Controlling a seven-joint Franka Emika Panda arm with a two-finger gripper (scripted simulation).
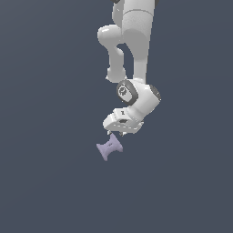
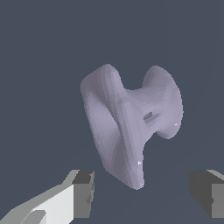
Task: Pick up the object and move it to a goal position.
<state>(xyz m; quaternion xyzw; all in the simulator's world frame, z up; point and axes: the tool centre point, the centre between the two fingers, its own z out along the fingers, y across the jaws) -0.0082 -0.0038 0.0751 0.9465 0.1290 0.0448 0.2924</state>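
Approach step: your gripper (image 1: 119, 133) hovers just above lavender spool-shaped object (image 1: 109, 147) on dark bench (image 1: 45, 182), fingers (image 2: 83, 194) apart, nothing held. Next: lower, straddle narrow waist, close.

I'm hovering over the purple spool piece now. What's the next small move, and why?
Probably ease straight down, keeping the jaws open. In the wrist view the gripper has its fingers spread apart with the lavender spool-shaped object ahead of them, not yet between them. In the exterior view the gripper sits just above the object.
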